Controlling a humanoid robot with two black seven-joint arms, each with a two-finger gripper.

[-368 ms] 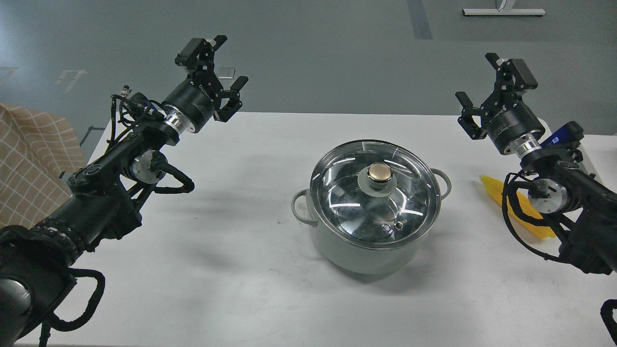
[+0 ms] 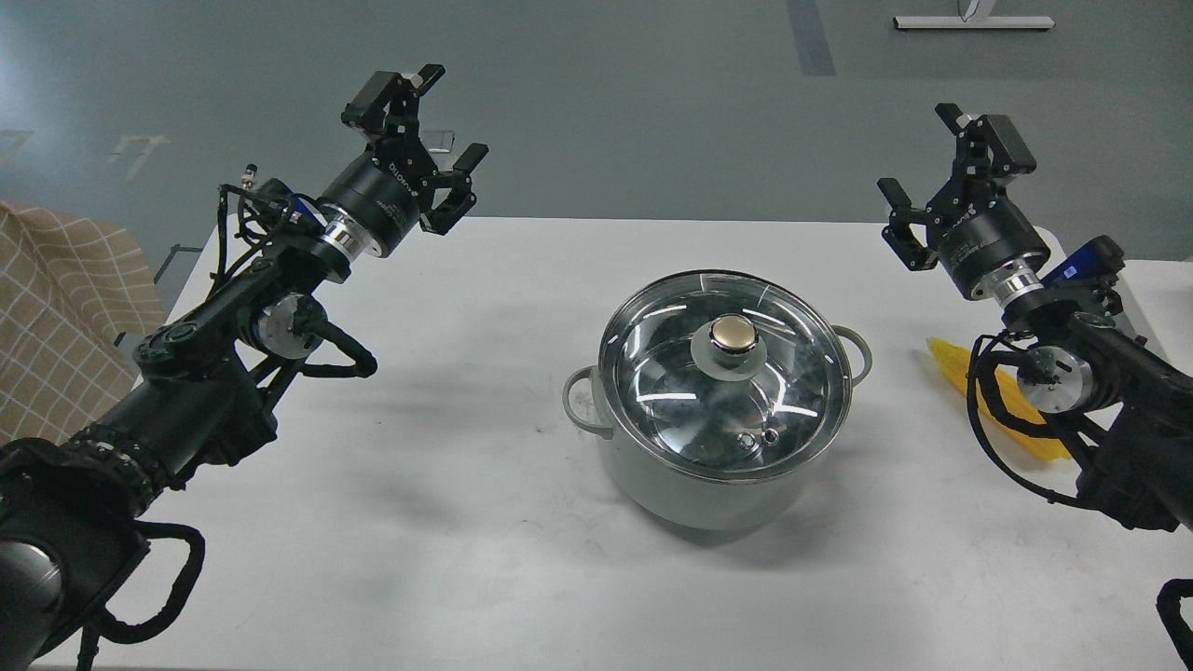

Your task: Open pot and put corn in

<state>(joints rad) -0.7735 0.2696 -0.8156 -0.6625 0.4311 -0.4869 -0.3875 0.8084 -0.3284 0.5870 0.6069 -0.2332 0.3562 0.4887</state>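
Observation:
The pale grey-green pot (image 2: 690, 485) stands in the middle of the white table (image 2: 447, 503). Its round glass lid (image 2: 727, 377) with a gold knob (image 2: 733, 335) sits on it. The yellow corn (image 2: 1002, 401) lies on the table at the right, partly hidden behind my right arm. My left gripper (image 2: 433, 126) is open and empty, held high at the table's far left, well away from the pot. My right gripper (image 2: 932, 154) is open and empty, held high at the far right, above and beyond the corn.
A tan checked cloth (image 2: 56, 317) lies off the table's left edge. A white stand's base (image 2: 974, 20) sits on the floor at the far right. The table's far edge runs behind the pot.

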